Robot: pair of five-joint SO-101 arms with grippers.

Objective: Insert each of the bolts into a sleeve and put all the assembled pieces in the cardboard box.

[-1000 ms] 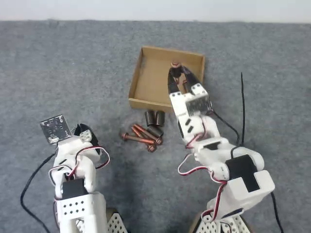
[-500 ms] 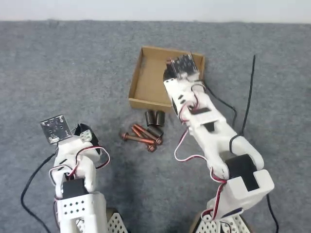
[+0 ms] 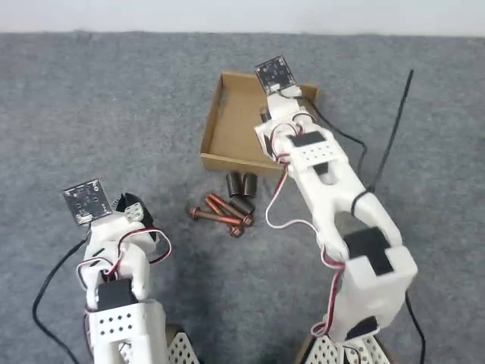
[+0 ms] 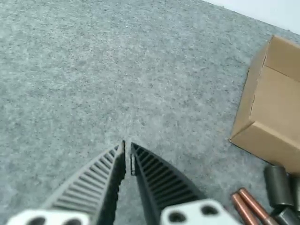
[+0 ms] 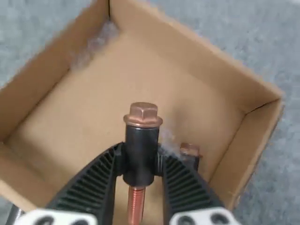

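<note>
My right gripper [image 5: 139, 151] is shut on a black sleeve with a copper bolt through it [image 5: 140, 140], held upright over the inside of the cardboard box [image 5: 197, 61]. A second bolt-and-sleeve piece [image 5: 190, 154] lies on the box floor near one wall. From above, the right arm's wrist [image 3: 292, 140] hangs over the box [image 3: 227, 114]. Loose copper bolts [image 3: 220, 211] and dark sleeves [image 3: 241, 184] lie on the carpet just in front of the box. My left gripper [image 4: 127, 147] is shut with nothing in it, low over bare carpet to the left of the bolts.
Grey carpet covers the table, with open room left of the box and around the left arm [image 3: 114, 250]. A black cable [image 3: 390, 144] runs along the right arm's right side. The box corner [image 4: 276, 108], sleeves [image 4: 279, 185] and bolts [image 4: 251, 204] show beyond the left gripper.
The right arm has stretched forward and tipped its wrist down over the box, carrying the assembled piece with it. The left arm has stayed still.
</note>
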